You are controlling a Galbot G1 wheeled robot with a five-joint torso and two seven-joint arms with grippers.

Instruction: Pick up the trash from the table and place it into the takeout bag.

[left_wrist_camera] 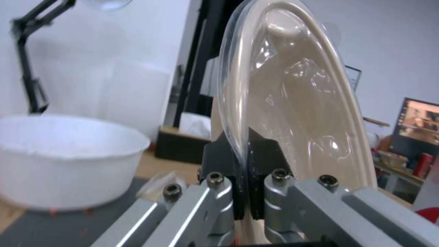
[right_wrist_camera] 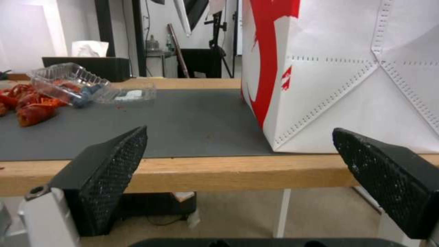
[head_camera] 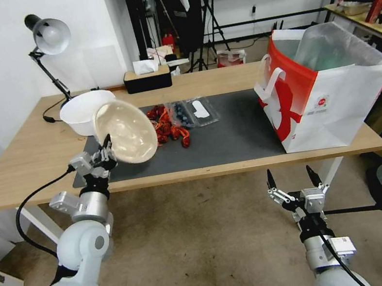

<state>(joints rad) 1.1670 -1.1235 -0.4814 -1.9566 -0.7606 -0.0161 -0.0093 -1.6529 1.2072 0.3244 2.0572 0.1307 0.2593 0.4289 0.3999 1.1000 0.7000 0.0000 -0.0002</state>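
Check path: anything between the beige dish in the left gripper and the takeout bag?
Nothing tall. The left gripper holds the beige dish lifted; red scraps and a clear clamshell lie low on the mat toward the takeout bag.

light-wood table (head_camera: 220, 83), grey mat (head_camera: 228, 131)

Beige dish (head_camera: 126, 131); red-and-white bag (head_camera: 336, 102).

Head view looks down and forward over the table (head_camera: 219, 79) from above its near edge. Left wrist view sits very close behind the dish (left_wrist_camera: 297, 103) rim. Right wrist view is level with the table edge, facing the bag (right_wrist_camera: 347, 68); both share the mat (right_wrist_camera: 174, 116).
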